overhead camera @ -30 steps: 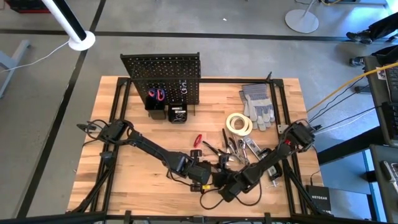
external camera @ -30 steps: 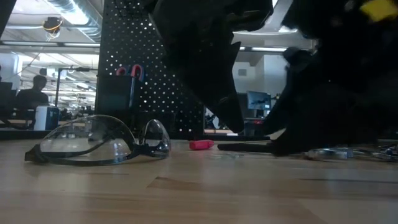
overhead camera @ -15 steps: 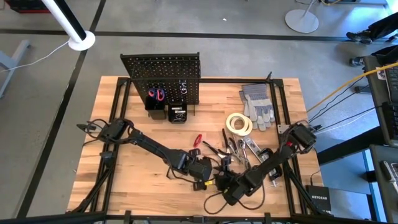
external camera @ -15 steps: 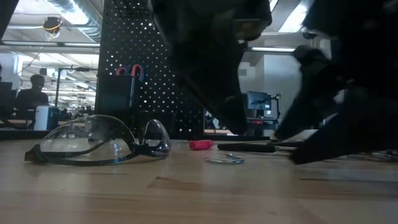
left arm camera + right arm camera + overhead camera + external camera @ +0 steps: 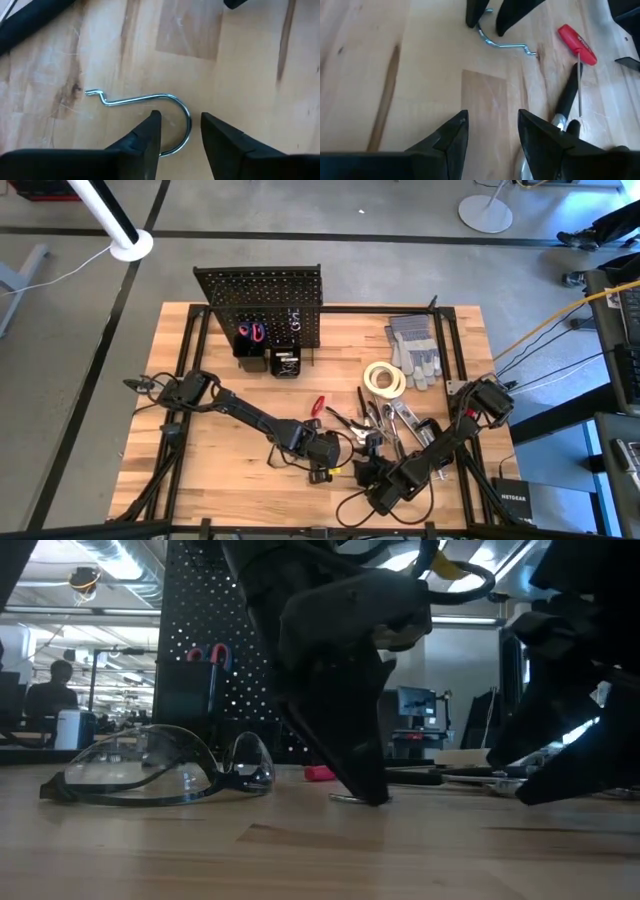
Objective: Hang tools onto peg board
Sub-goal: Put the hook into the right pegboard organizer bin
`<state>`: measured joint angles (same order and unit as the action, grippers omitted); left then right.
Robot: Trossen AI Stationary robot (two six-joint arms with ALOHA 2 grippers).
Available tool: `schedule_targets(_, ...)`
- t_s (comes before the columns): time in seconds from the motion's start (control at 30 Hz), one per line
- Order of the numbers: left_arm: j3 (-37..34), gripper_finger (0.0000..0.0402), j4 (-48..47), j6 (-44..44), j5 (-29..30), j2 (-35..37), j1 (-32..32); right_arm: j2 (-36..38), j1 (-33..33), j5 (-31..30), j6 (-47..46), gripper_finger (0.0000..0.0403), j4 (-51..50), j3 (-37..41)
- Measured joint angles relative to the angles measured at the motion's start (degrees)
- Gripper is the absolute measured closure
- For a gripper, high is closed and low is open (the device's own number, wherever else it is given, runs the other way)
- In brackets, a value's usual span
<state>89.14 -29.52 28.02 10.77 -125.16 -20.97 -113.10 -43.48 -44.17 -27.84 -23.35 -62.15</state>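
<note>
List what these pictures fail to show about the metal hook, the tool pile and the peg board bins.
- Metal hook: in the left wrist view the left pincer covers part of its curve; in the high view it is too small to find.
- Tool pile: in the high view the tools overlap and hide parts of each other; in the low view the arms block most of them.
- Peg board bins: contents tiny from above.

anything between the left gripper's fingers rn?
Yes: the curved end of a silver metal hook lying on the table sits between the left gripper fingers, which stand open. Left wrist view shows it.
</note>
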Motion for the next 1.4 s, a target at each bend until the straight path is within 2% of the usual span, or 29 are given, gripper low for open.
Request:
schedule_targets(0.2, -0.2, 0.0311, 0.5, -2.6, 0.2, -1.6, 0.1, -0.1, 0.0, -3.1, 1.2, 0.0233, 3.3, 0.0)
schedule_targets(0.37, -0.1, 0.038, 0.6, -4.2, 1.4, -3.3, 0.1, -1.0, 0.0, -3.8, 4.2, 0.0233, 8.4, 0.0)
schedule_targets(0.43, 0.0, 0.0394, 0.5, -4.3, 1.3, -3.5, 0.1, -1.7, 0.0, -4.1, 6.8, 0.0233, 10.7, 0.0)
schedule_targets(0.67, -0.2, 0.0401, 0.1, -5.6, 2.2, -1.6, -0.8, -5.4, 1.2, -4.9, 13.7, 0.0233, 19.0, -0.3)
schedule_targets(0.8, -0.6, 0.0401, -0.3, -5.1, 2.2, 0.5, -1.0, -5.7, 2.2, -7.6, 18.0, 0.0233, 21.2, -0.3)
schedule_targets(1.1, 0.2, 0.0401, 0.1, -4.4, 2.0, 2.3, -1.1, -5.8, 6.7, 1.3, 22.5, 0.0233, 23.9, -0.2)
schedule_targets(1.27, 0.5, 0.0401, 1.5, -4.5, 2.0, 2.3, -1.5, -5.9, 9.1, 1.8, 22.5, 0.0233, 23.7, -0.2)
schedule_targets(1.4, 0.5, 0.0401, 1.7, -4.4, 1.9, 2.3, -1.6, -5.9, 10.4, 4.9, 23.5, 0.0245, 23.9, -0.2)
